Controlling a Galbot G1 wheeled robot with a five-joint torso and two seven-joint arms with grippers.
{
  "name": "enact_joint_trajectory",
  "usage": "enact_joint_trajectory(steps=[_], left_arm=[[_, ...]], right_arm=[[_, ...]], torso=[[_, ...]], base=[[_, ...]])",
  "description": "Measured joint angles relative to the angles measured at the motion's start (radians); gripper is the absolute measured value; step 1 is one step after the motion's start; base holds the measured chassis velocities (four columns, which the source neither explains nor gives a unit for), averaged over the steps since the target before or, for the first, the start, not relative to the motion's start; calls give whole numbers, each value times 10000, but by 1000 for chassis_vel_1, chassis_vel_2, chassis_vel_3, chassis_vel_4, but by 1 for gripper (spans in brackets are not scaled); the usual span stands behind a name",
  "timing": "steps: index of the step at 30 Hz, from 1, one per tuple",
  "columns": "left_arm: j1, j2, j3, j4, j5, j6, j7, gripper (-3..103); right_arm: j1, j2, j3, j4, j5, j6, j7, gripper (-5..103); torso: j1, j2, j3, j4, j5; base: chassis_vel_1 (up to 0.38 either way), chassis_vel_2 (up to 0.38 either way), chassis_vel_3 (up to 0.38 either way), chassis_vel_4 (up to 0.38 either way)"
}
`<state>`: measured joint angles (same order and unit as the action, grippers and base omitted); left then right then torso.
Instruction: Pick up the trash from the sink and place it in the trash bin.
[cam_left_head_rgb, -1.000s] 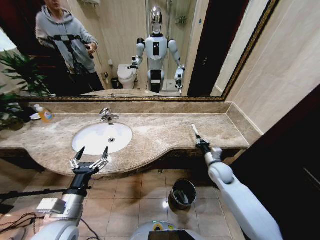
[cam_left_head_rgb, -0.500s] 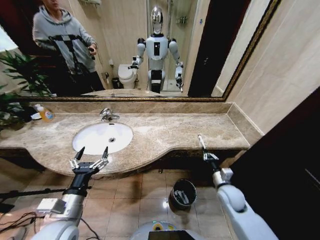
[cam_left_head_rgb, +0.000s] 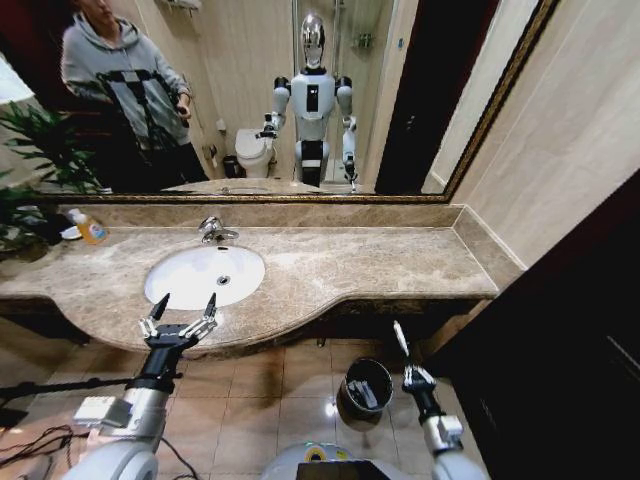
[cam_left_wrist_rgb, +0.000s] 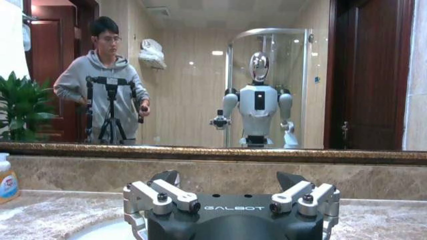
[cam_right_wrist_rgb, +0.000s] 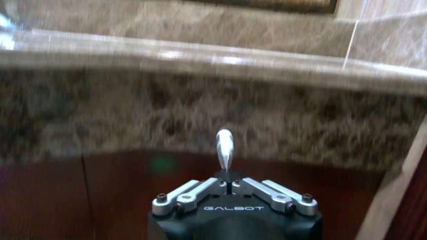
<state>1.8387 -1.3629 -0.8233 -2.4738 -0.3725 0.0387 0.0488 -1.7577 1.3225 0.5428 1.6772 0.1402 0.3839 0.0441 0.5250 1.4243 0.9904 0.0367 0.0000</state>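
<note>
While the right gripper (cam_left_head_rgb: 405, 358), fingers pinching a slim white stick (cam_left_head_rgb: 399, 338), hangs just beside the trash bin (cam_left_head_rgb: 365, 386), it should center above the bin's rim before releasing.

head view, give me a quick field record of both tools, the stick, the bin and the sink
left tool: open, hovering at the counter's front edge by the oval white sink
right tool: shut on the slim white stick, below counter level, right of the bin
small round black trash bin with metallic rim: on the tiled floor, white items inside
sink contents: no trash visible in the basin
</note>
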Motion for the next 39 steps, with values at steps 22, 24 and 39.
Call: enact_joint_trajectory(steps=[22, 24, 39], left_arm=[[0, 0, 0, 0, 0, 0, 0, 100], [0, 0, 0, 0, 0, 0, 0, 100], [0, 0, 0, -1, 0, 0, 0, 100]], right_arm=[[3157, -252, -645, -4207, -1115, -4051, -3148, 0], [3451, -204, -692, -4621, -1397, -4086, -3215, 0], [6741, 507, -856, -9325, -3162, -3713, -3198, 0]], torso=[[2, -2, 1, 1, 0], [2, -2, 1, 1, -2], [2, -2, 2, 1, 0]], base=[[0, 0, 0, 0], [0, 0, 0, 0], [0, 0, 0, 0]])
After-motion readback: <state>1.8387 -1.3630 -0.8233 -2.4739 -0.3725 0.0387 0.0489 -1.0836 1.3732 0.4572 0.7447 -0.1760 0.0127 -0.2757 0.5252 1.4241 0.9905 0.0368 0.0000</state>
